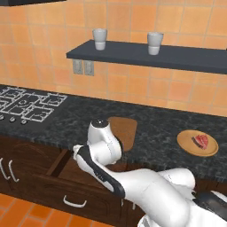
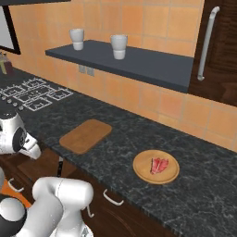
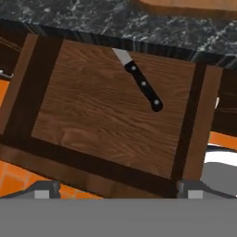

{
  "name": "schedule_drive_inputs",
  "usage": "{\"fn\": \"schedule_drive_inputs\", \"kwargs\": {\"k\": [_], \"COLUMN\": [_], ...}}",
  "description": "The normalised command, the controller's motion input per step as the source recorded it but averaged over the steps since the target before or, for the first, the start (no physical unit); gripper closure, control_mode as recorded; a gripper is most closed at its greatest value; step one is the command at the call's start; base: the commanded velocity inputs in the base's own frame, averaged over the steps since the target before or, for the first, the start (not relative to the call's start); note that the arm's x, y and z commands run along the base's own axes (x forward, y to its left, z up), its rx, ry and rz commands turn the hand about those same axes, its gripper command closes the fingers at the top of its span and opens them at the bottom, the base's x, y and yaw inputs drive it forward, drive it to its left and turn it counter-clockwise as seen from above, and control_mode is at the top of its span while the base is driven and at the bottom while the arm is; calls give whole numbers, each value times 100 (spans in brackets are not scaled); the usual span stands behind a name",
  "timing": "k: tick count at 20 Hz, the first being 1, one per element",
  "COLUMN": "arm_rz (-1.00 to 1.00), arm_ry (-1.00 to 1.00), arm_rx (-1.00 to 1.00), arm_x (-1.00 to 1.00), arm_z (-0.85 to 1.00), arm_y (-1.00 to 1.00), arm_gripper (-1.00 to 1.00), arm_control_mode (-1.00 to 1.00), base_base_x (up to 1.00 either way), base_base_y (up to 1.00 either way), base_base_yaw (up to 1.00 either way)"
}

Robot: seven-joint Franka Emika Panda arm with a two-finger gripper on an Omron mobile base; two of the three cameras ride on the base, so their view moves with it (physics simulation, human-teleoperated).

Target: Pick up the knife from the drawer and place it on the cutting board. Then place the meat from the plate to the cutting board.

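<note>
Gripper (image 3: 113, 189) hangs with its jaws spread wide and empty above the pulled-out drawer (image 3: 92, 111), where the knife (image 3: 139, 81) lies flat near the far edge, its blade tip partly under the counter (image 1: 155, 128) lip. Fetching the knife looks like the step in hand; next, I judge, comes descending onto the black handle. Farther back wait the cutting board (image 2: 86, 135) and the meat (image 2: 159, 165) on its plate (image 2: 141, 172).

Black-handled knife (image 3: 142, 84); dark wood-grain drawer (image 3: 92, 106); red meat (image 2: 159, 165).
</note>
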Motion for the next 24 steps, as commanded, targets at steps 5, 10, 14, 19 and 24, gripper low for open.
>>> {"fn": "schedule_drive_inputs", "kwargs": {"k": [5, 10, 14, 19, 24], "arm_rz": [0, 9, 11, 10, 0], "arm_ry": [8, 17, 18, 9, 4], "arm_rx": [0, 0, 0, -5, -4], "arm_x": [65, 35, 12, 0, -7], "arm_z": [-58, -57, -56, -40, -31], "arm_y": [21, 31, 38, 34, 57], "arm_gripper": [-100, -100, -100, -100, -100], "arm_control_mode": [-100, -100, -100, -100, -100], "base_base_x": [0, 0, 0, 0, 0], "base_base_y": [0, 0, 0, 0, 0], "base_base_yaw": [0, 0, 0, 0, 0]}}
